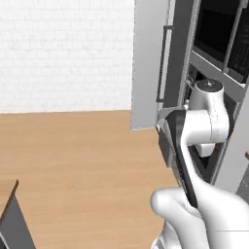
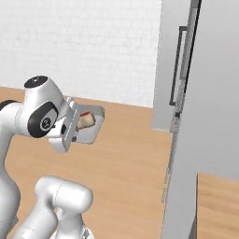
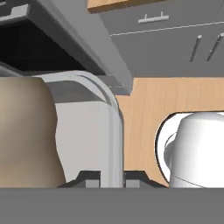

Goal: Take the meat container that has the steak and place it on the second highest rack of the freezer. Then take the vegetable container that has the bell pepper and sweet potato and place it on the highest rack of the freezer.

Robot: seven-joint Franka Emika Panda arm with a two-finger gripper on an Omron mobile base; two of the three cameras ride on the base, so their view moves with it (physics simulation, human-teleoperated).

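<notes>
My gripper [image 2: 73, 127] is shut on the rim of the meat container [image 2: 91, 125], a pale-grey thick-walled bowl held in the air left of the freezer [image 2: 210, 116]. The tan-sided steak lies inside it, and a red sliver of its top face [image 2: 84, 113] shows above that. In the hand view the container's wall [image 3: 114, 131] stands between my fingertips [image 3: 89, 178], with the steak's tan side large at the left. The freezer door [image 1: 148, 58] with its dark bar handle [image 1: 162, 63] stands ahead. The vegetable container, the bell pepper and the sweet potato are out of view.
Wooden floor [image 1: 87, 160] stretches to a white brick wall [image 1: 63, 48] on the left. A dark built-in oven front [image 1: 219, 29] sits at the upper right. Grey cabinets with bar handles [image 3: 153, 18] show in the hand view. A counter corner [image 1: 9, 204] is at the lower left.
</notes>
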